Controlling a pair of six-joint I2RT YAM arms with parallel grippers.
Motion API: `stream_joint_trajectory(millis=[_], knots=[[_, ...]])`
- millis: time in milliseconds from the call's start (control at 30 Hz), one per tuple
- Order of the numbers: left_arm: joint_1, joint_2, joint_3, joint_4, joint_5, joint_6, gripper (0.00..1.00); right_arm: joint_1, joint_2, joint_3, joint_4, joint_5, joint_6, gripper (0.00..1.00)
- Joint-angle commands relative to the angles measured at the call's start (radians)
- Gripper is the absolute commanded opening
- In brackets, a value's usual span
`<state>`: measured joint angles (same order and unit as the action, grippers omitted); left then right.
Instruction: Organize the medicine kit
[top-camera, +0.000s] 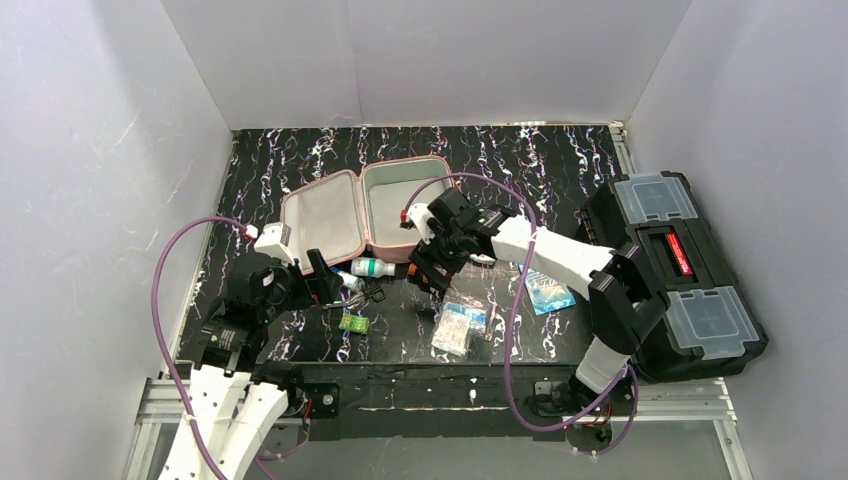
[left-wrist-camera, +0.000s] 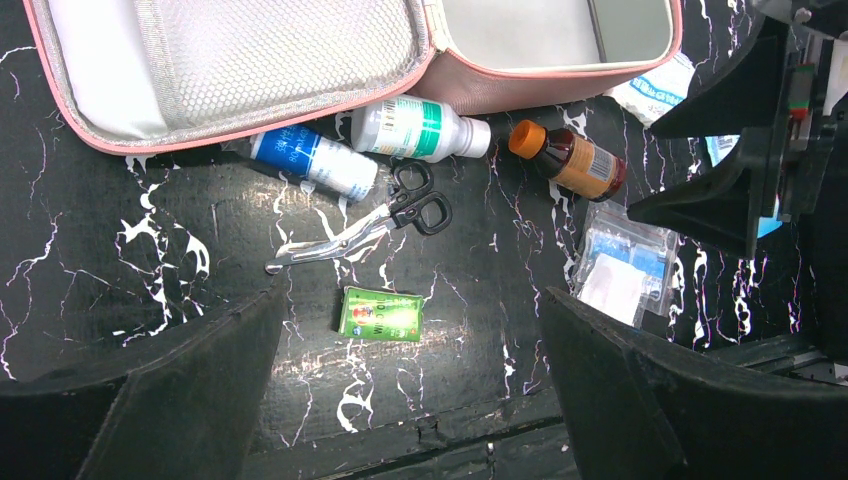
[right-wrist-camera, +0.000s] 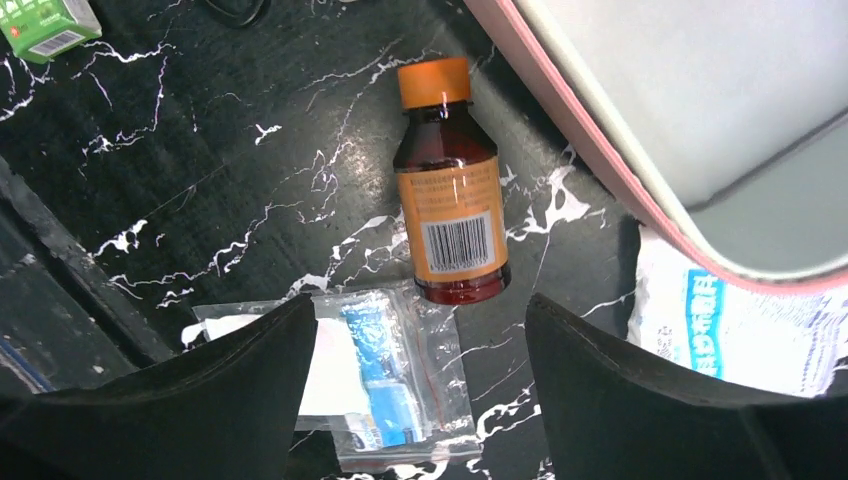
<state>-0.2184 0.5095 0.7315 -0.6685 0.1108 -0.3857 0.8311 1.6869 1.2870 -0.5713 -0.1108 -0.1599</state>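
The medicine kit (top-camera: 352, 205), a pink soft case with grey lining, lies open at the middle of the table, also seen as the medicine kit (left-wrist-camera: 250, 70). My left gripper (left-wrist-camera: 411, 296) hangs open above a small green box (left-wrist-camera: 380, 314). Beyond it lie scissors (left-wrist-camera: 365, 228), a blue-and-white bottle (left-wrist-camera: 315, 160) and a white bottle with a green label (left-wrist-camera: 420, 128). My right gripper (right-wrist-camera: 420, 300) is open and holds nothing. An amber bottle with an orange cap (right-wrist-camera: 450, 200) lies on its side just ahead of its fingertips, beside the kit's edge (right-wrist-camera: 560, 90).
A clear plastic bag with blue-and-white contents (right-wrist-camera: 385, 375) lies under the right gripper. A white-and-blue packet (right-wrist-camera: 720, 320) sticks out from under the kit. A blue packet (top-camera: 548, 293) lies further right. A black toolbox with clear lids (top-camera: 680, 270) fills the right side. White walls enclose the table.
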Motion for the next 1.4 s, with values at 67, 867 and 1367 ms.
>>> stream_joint_trajectory(millis=[67, 867, 1367], knots=[[-0.004, 0.000, 0.003, -0.012, -0.020, 0.005, 1.00, 0.024, 0.048, 0.033, 0.088, 0.029, -0.115, 0.82], [-0.004, 0.004, 0.002, -0.010, -0.015, 0.006, 0.99, 0.060, 0.166, 0.051, 0.097, 0.055, -0.138, 0.74], [-0.004, 0.011, 0.002, -0.009, -0.011, 0.006, 1.00, 0.076, 0.175, 0.022, 0.085, 0.090, -0.115, 0.57]])
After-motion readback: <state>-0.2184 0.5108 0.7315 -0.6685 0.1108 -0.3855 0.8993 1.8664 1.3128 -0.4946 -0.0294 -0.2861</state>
